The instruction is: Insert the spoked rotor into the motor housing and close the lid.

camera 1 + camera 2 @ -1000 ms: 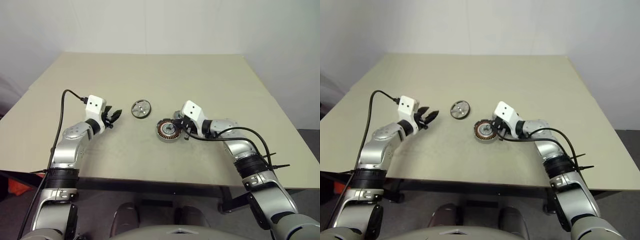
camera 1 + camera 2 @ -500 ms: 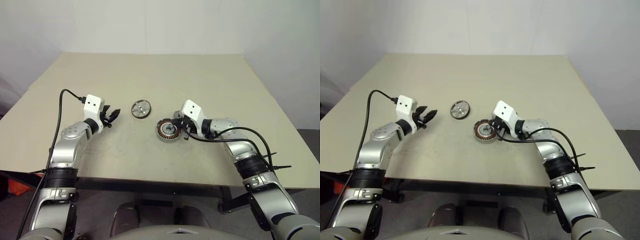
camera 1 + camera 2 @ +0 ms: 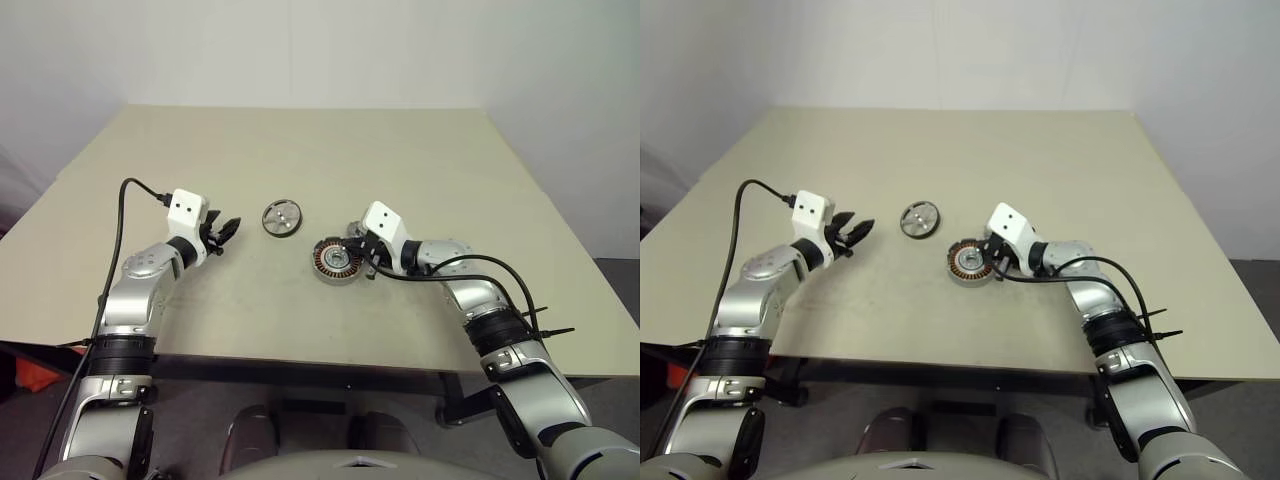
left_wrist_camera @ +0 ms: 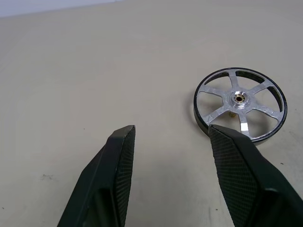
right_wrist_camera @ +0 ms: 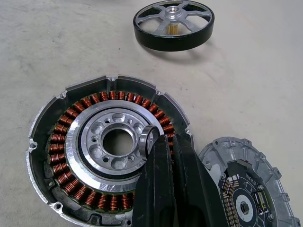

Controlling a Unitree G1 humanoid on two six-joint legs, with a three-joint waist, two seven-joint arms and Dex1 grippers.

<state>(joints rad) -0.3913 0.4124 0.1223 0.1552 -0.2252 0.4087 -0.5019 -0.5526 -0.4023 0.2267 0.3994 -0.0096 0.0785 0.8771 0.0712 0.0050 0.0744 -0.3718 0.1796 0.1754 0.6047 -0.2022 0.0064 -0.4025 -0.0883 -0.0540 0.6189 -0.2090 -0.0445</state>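
The motor housing, a round disc with copper windings around a central hole, lies flat on the table's middle. My right gripper hovers over its hub, shut on a small silver ring pinched at the fingertips. The spoked rotor, dark-rimmed with silver spokes, lies flat further back and to the left. My left gripper stands open just left of the rotor, with nothing between its fingers. The lid, a silvery disc with a circuit board, rests right beside the housing under my right wrist.
The beige table stretches wide behind and to both sides of the parts. A black cable loops from my left wrist, and another trails along my right forearm.
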